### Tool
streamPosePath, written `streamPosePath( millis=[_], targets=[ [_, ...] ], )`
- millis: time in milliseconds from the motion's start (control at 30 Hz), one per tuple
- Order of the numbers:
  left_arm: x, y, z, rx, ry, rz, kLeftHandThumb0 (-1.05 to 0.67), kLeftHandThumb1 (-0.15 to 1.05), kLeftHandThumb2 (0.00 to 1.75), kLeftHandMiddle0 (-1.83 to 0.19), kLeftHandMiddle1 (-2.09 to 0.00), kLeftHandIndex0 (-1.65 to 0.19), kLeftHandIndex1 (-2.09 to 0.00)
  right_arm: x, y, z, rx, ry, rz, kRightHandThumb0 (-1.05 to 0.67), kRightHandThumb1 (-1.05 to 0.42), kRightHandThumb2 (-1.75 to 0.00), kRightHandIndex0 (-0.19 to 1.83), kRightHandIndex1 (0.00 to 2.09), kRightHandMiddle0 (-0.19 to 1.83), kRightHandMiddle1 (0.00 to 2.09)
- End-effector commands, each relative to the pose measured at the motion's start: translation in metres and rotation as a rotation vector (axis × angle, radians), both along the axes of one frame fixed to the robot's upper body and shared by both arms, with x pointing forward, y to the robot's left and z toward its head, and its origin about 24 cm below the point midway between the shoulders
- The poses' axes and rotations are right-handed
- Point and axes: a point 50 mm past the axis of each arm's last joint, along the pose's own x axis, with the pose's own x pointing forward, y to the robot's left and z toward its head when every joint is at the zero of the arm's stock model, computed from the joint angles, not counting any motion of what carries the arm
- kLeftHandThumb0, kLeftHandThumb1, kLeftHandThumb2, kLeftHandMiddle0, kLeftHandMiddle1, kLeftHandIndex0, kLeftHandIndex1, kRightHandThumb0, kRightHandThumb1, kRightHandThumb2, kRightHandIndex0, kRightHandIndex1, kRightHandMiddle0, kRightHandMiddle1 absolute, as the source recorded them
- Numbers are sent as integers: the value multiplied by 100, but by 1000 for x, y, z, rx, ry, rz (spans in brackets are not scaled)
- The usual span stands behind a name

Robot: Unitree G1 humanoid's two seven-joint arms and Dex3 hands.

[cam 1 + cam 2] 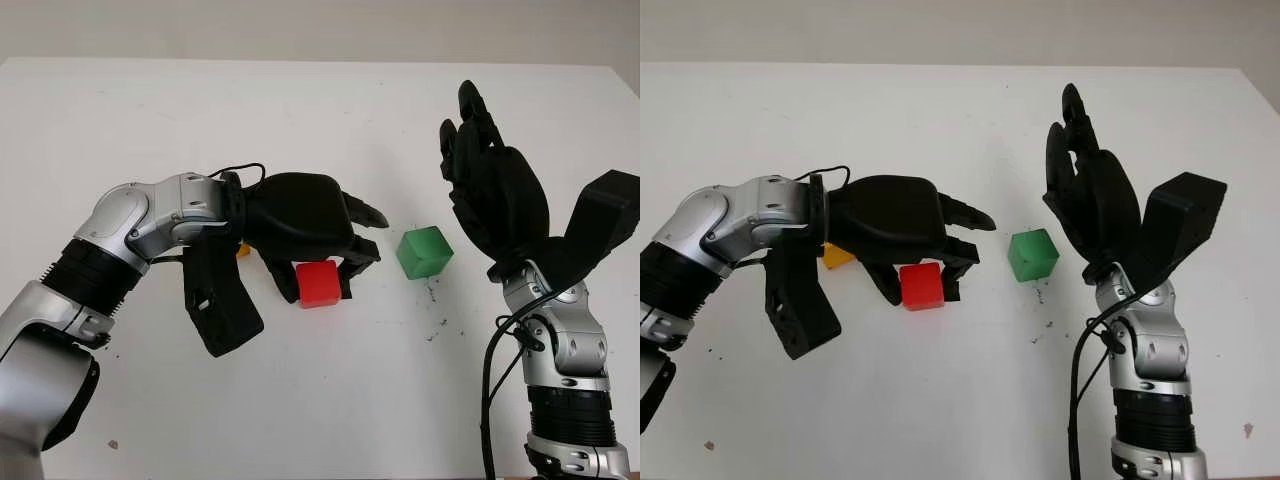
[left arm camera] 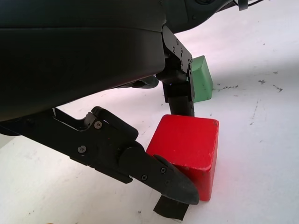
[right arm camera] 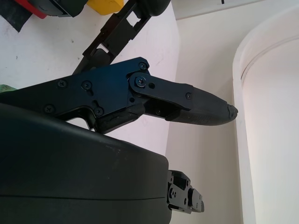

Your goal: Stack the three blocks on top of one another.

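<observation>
The white bench carries all three blocks, none stacked yet.

The right robot hand is raised above the bench's right side, palm upright, open and holding nothing, with the green block just left of it and lower.

The left robot hand reaches in from the left and sits low over the middle of the bench. Its fingers are curled around the red block, one on the near side and another behind it. In the wrist view they look closed on the block, though whether it has left the bench I cannot tell.

The green block stands on the bench, a short way right of the red one and apart from it.

The red block sits between the left fingers, near the bench's middle.

The yellow block lies behind the left wrist, mostly hidden.

Risks, as I judge them: the near finger bears low on one corner of the red block, so the block could twist or slip on lifting. Carried right, the hand could knock the green block askew. A tilted red block set on green would likely slide off.
</observation>
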Motion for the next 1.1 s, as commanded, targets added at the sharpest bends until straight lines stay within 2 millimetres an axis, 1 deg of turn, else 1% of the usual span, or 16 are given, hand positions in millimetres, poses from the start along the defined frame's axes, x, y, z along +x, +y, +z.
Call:
streamPosePath(
  millis=[0,100,167,233,300,367,400,433,500,567,633,700,867,967,1067],
  targets=[
    [0,1,-3,0,2,-3,-62,98,6,-26,-4,-36,-142,-2,-1,3,0,-13,-5,-75,-105,-65,-19,0,-19,0],
    [0,1,-3,1,-15,-1,-62,98,5,-25,-4,-37,-142,-2,-1,3,3,-12,-7,-75,-105,-65,-19,0,-19,0],
    [0,2,-3,7,-36,-3,-61,95,5,-22,-3,-36,-135,-2,-1,3,3,-13,-8,-75,-105,-65,-19,0,-19,0],
    [0,2,-3,26,-63,-6,-55,92,4,-17,-1,-32,-127,-2,-1,3,3,-11,-5,-75,-105,-65,-19,0,-19,0],
    [0,2,-3,45,-89,-15,-50,91,5,-13,-3,-30,-110,-2,-1,3,-6,-13,-4,-75,-105,-66,-19,0,-19,0],
    [0,3,-3,62,-114,-27,-42,89,5,-9,-4,-30,-83,-2,-1,3,-8,-15,-2,-74,-105,-68,-19,0,-19,0],
    [0,3,-3,73,-122,-29,-40,89,5,-8,-5,-31,-73,-2,-1,3,-6,-16,-3,-74,-105,-68,-19,0,-19,0],
    [0,3,-3,84,-129,-31,-39,88,5,-6,-5,-32,-61,-2,-1,3,-5,-15,-6,-74,-105,-67,-19,0,-19,0],
    [0,4,-3,94,-135,-35,-39,86,5,-3,-5,-31,-44,-2,-1,3,-5,-13,-9,-75,-105,-67,-19,0,-19,0],
    [0,5,-4,97,-144,-44,-40,85,5,0,-4,-25,-32,-2,-1,3,-3,-11,-5,-75,-105,-66,-19,0,-19,0],
    [1,5,-4,100,-151,-49,-43,84,5,6,-3,-14,-19,-2,-1,3,1,-9,-3,-75,-105,-67,-19,0,-19,0],
    [0,6,-3,101,-157,-54,-44,85,6,9,-2,-7,-13,-2,-1,2,-1,-9,-1,-76,-105,-66,-19,0,-19,0],
    [0,8,1,92,-174,-58,-48,86,6,17,-1,17,-1,-2,-1,2,-9,-9,-3,-75,-105,-67,-19,0,-19,0],
    [0,12,6,70,-188,-50,-52,86,6,19,0,19,0,-2,-2,2,-5,-9,-2,-75,-105,-68,-19,0,-19,0],
    [0,17,18,38,-206,-19,-64,86,6,19,0,19,0,-2,-2,2,0,-7,-1,-74,-105,-67,-19,0,-19,0]
  ],
)
